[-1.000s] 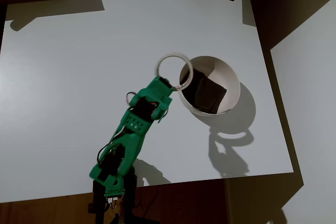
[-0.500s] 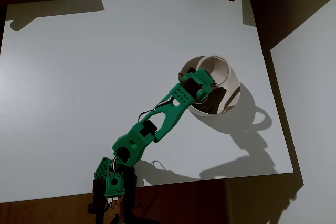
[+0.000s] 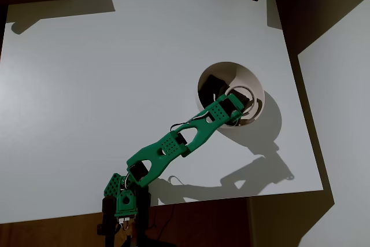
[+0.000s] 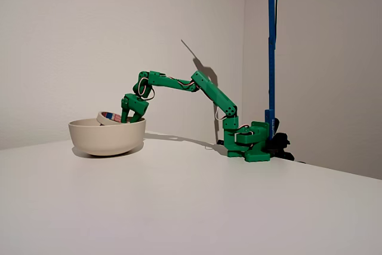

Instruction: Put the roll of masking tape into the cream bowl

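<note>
The roll of masking tape (image 3: 243, 98) sits tilted inside the cream bowl (image 3: 250, 79), its upper edge poking just above the rim in the fixed view (image 4: 108, 117). The gripper (image 3: 236, 108) is clamped on the roll's near side, reaching down over the bowl's near rim. Dark squarish pieces (image 3: 209, 87) lie in the bowl to the left of the roll. The green arm (image 3: 167, 146) stretches from the near edge of the white tabletop (image 3: 87, 85).
</note>
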`<state>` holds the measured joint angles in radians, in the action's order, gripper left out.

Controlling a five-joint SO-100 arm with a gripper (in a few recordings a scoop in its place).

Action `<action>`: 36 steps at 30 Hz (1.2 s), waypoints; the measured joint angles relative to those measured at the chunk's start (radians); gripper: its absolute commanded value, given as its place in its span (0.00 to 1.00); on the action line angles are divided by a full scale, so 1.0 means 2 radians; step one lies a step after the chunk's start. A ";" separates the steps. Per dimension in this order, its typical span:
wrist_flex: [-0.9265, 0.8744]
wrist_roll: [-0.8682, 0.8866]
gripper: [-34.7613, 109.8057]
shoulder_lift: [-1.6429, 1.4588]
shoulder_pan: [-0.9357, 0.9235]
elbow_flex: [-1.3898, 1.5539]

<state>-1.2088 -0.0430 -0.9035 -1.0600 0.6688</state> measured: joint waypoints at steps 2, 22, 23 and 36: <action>-0.002 -0.002 0.21 0.005 -0.009 0.000; -0.013 0.054 0.18 -0.028 0.035 -0.006; -0.013 0.058 0.18 -0.037 0.039 -0.006; -0.096 0.116 0.18 -0.176 0.132 -0.039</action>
<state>-1.4005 0.1887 -1.2563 -0.7961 0.5906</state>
